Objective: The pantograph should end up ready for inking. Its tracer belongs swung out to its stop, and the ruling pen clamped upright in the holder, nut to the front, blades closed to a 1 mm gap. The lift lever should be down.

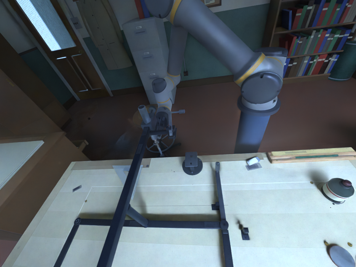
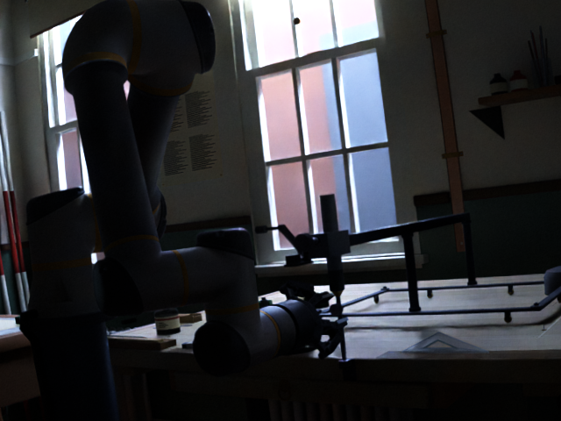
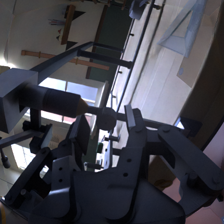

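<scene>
The ruling pen (image 3: 54, 102) stands upright in the holder (image 1: 147, 124) at the end of the long raised pantograph bar (image 1: 126, 190), past the drawing board's far edge. Its round adjusting nut (image 3: 106, 119) sits between my fingers. My gripper (image 3: 107, 124) is open and holds nothing. It reaches in level from the floor side, at the pen's lower part (image 2: 339, 312). The lift lever (image 1: 178, 111) sticks out sideways from the holder head. The flat pantograph links (image 1: 178, 223) lie on the paper.
A wooden tray (image 1: 311, 155) with a green pen lies at the board's far right edge. A round base (image 1: 192, 164), a set square (image 2: 435, 343), an ink pot (image 1: 338, 189) and a small eraser (image 1: 252, 161) rest on the board. The robot's pedestal (image 1: 252, 126) stands behind.
</scene>
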